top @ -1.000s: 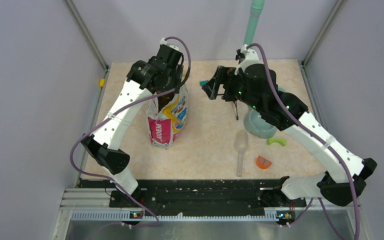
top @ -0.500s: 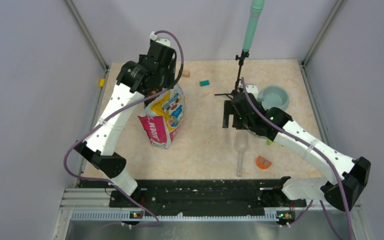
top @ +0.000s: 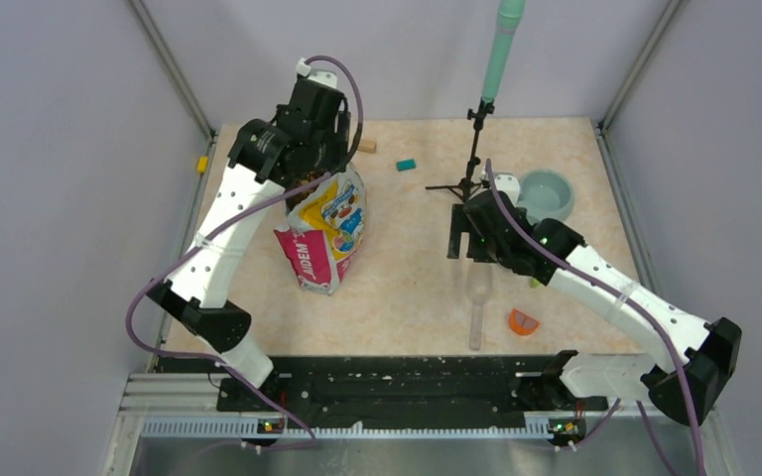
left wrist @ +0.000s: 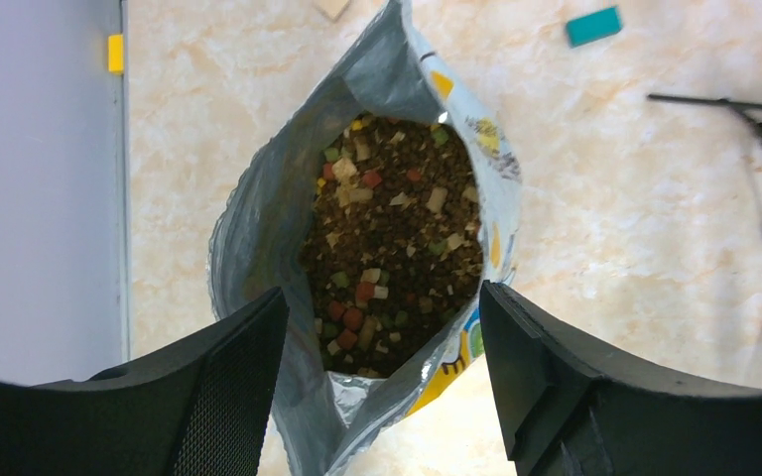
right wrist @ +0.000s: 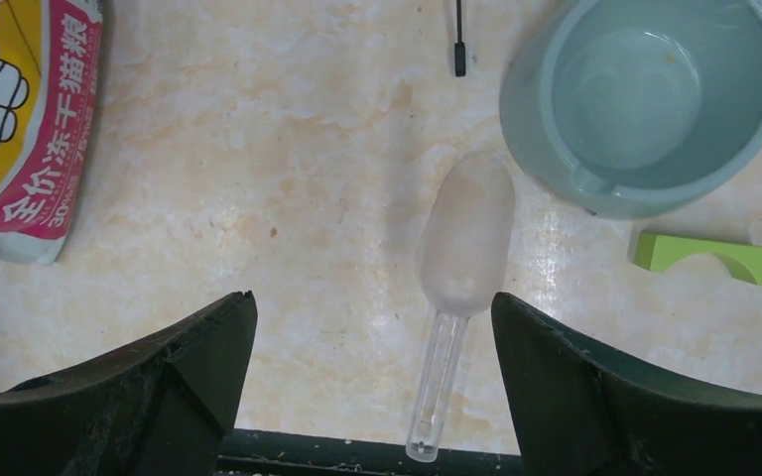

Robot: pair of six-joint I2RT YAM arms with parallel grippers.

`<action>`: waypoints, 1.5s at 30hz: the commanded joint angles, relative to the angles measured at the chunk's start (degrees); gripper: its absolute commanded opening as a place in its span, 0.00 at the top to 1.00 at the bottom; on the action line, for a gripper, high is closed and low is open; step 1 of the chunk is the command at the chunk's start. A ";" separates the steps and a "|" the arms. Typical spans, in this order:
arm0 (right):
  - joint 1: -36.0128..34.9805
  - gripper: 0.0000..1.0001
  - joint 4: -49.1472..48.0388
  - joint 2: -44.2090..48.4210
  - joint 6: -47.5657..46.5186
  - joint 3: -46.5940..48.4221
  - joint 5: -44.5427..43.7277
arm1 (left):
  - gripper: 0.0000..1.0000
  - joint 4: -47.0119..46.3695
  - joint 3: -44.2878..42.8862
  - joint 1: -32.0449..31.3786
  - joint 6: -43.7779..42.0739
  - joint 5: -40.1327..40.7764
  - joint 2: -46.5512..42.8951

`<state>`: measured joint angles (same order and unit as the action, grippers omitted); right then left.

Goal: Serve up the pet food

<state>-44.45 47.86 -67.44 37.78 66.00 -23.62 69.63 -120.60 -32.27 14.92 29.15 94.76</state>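
The pet food bag [top: 325, 233] stands on the table with its top torn wide. In the left wrist view its silver-lined mouth [left wrist: 258, 228] shows dark brown kibble [left wrist: 397, 248] mixed with red, green and pale bits. My left gripper [top: 310, 149] [left wrist: 379, 296] hangs open just above the mouth, with the near rim of the bag between its fingers; I see no grip on it. My right gripper [top: 471, 236] [right wrist: 372, 297] is open above a clear plastic scoop [right wrist: 464, 238] [top: 477, 297] lying flat, handle toward the arm bases. An empty grey-blue bowl [right wrist: 531, 114] [top: 526, 198] sits behind the scoop.
A black tripod stand [top: 474, 149] with a teal pole rises beside the bowl. A green arch block [right wrist: 706, 256] lies right of the scoop, an orange piece [top: 523, 321] nearer the front. A teal block [top: 406, 165] and a tan wooden block [top: 368, 147] lie at the back.
My right arm swung from the back of the table toward the front and now hovers over the scoop, uncovering the bowl. My left gripper shifted slightly left above the bag.
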 commanded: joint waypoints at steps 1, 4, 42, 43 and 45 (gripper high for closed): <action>0.65 0.10 2.98 1.92 1.53 -1.75 -3.84 | 0.25 -6.32 -4.22 0.24 0.06 -2.95 -5.33; 0.68 0.10 4.25 2.98 3.26 -4.25 -3.13 | 0.25 -10.41 -3.20 0.20 0.81 -7.51 -8.50; -2.67 1.00 -14.65 -6.94 6.01 -18.20 14.61 | 0.27 -20.35 8.97 3.07 14.44 -34.32 -9.71; -2.66 1.00 -15.89 -5.62 4.40 -17.18 16.80 | 0.26 -20.06 8.88 4.54 14.52 -36.63 -9.69; -2.66 1.00 -18.39 -3.67 0.45 -14.94 22.91 | 0.25 -19.95 8.93 7.79 14.60 -41.97 -9.97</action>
<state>-46.76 36.56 -76.79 45.91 44.51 -9.87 48.84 -108.95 -29.36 28.77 -3.88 85.27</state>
